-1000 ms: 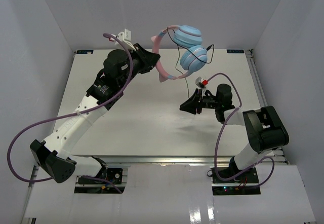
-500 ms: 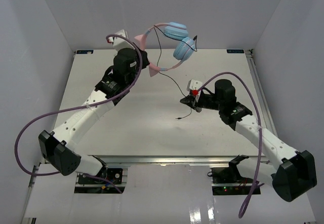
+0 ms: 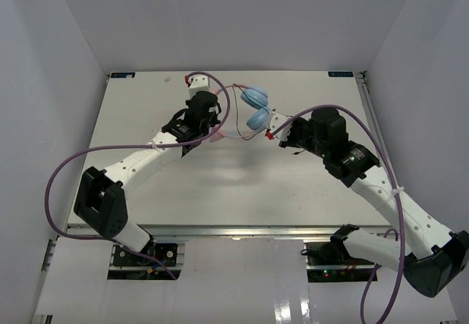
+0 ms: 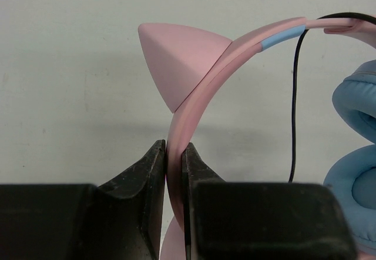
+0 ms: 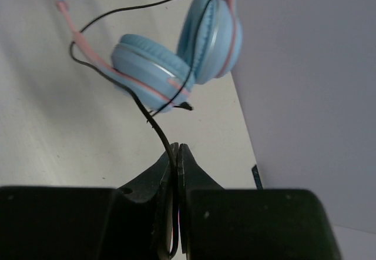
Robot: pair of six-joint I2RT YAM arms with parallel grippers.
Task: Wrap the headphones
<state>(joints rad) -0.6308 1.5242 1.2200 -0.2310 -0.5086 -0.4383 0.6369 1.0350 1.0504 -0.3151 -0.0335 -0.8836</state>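
On the table (image 3: 242, 192): a white top boxed in by pale walls, with both arms reaching to its far middle.
Left arm (image 3: 139, 164): stretched forward and inward from the near left corner, a purple cable (image 3: 62, 185) looping off it.
Right arm (image 3: 381, 185): angled in from the near right, its wrist beside the ear cups.
Headphones (image 3: 253, 108): over the far middle of the table, between the two wrists; from the overhead view I can't tell whether the cups rest on the surface or hang just above it.
Ear cups (image 5: 158, 72): two round light-blue ones, folded close together, pads facing each other.
Headband (image 4: 200, 89): pink, arching up out of the left pincer toward the cups.
Cat ear (image 4: 179, 60): a pink point on the band, just above the fingertips.
Left gripper (image 4: 174, 154): clamped on the pink headband, a black finger on each side.
Right gripper (image 5: 177, 154): pinched tight on the thin black cable.
Cable (image 5: 147, 110): rises from the right fingertips, curves past the lower cup and loops over both.
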